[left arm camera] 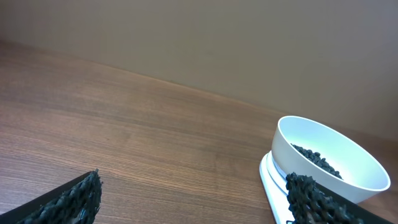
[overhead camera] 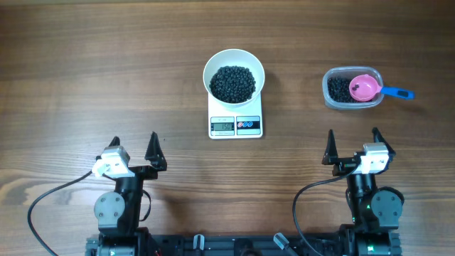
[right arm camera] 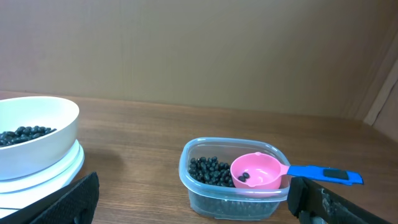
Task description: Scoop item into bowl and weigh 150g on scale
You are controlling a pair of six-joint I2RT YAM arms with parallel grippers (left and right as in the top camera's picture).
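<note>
Clearly empty: both claws spread wide

Left claw (overhead camera: 134, 139) and right claw (overhead camera: 353, 133) sit at the near side of the wooden surface (overhead camera: 85, 64), fingers fully splayed, gripping nothing and well apart from every object. The black item (overhead camera: 233, 83) is heaped in the white bowl (overhead camera: 211, 70), which stands on the scale (overhead camera: 235, 118) midway between them. More beans lie in a clear tub (overhead camera: 331, 91) ahead of the right claw, with a pink scoop (overhead camera: 364, 87) resting inside.
</note>
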